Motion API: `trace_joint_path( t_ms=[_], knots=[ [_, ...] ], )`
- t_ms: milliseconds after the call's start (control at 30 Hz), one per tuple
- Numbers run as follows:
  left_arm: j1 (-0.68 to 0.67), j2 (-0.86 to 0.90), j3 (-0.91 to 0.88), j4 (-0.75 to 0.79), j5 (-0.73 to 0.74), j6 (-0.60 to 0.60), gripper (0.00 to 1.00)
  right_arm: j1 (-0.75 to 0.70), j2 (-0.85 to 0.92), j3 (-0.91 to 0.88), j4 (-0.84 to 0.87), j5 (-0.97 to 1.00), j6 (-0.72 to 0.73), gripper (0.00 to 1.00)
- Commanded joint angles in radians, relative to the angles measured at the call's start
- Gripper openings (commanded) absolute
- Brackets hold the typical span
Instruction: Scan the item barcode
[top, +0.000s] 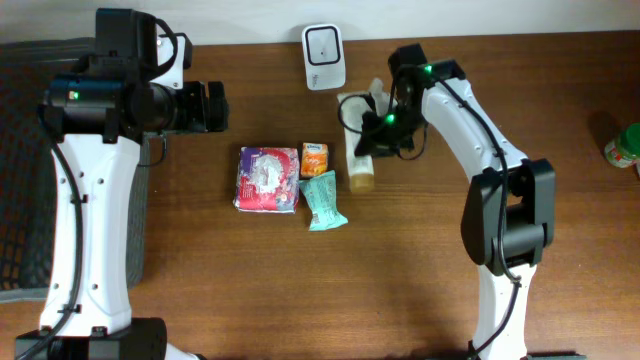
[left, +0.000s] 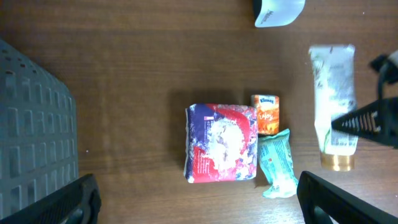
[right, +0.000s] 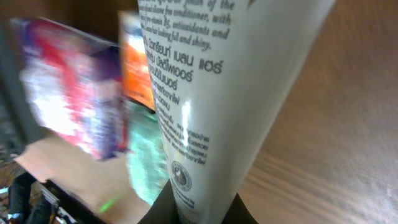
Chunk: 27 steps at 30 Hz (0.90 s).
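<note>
Right gripper (top: 383, 127): pinched across the body of the white conditioner tube (top: 357, 150), which rises straight out from between the fingers in the wrist view. The tube is held lengthwise above the table (top: 200, 300), gold cap (top: 362, 181) toward the robot's side, just right of the small orange carton (top: 315, 158) and the teal sachet (top: 323, 200). It has left the wood. The white barcode scanner (top: 324, 57) stands a little beyond the tube's far end. Left gripper (top: 215, 105): spread wide, holding nothing, hovering well left of the purple tissue pack (top: 267, 178). Leave it parked. The step reads as grasp and lift made. Keep the tube raised while travelling, so the cap does not drag the sachet along. Only printed text shows on the visible face and no barcode appears in any view, so expect to roll the wrist to find it. Offer that face square to the scanner window and hold it steady. The tube is likely soft and slick. Watch for sag or slip in the pinch.
</note>
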<state>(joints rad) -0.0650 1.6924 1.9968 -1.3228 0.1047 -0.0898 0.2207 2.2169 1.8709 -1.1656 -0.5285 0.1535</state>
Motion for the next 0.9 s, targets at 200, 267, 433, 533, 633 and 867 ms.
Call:
trace_joint_path(
  t_ms=[200, 267, 433, 533, 633, 867],
  knots=[
    [0.003, -0.016, 0.001, 0.001, 0.010, 0.009, 0.99, 0.002, -0.021, -0.140, -0.067, 0.169, 0.077, 0.63],
    [0.003, -0.016, 0.001, 0.001, 0.010, 0.009, 0.99, 0.002, -0.021, -0.072, -0.106, 0.203, 0.076, 0.69],
    [0.003, -0.016, 0.001, 0.001, 0.010, 0.009, 0.99, -0.020, -0.021, 0.029, -0.053, 0.231, 0.072, 0.86],
    [0.003, -0.016, 0.001, 0.001, 0.010, 0.009, 0.99, -0.071, -0.003, 0.028, -0.041, 0.230, 0.072, 0.86],
    [0.003, -0.016, 0.001, 0.001, 0.010, 0.009, 0.99, -0.121, 0.017, 0.007, -0.027, 0.211, 0.052, 0.86],
    [0.003, -0.016, 0.001, 0.001, 0.010, 0.009, 0.99, -0.163, 0.069, -0.107, 0.117, -0.159, -0.098, 0.79]
  ],
)
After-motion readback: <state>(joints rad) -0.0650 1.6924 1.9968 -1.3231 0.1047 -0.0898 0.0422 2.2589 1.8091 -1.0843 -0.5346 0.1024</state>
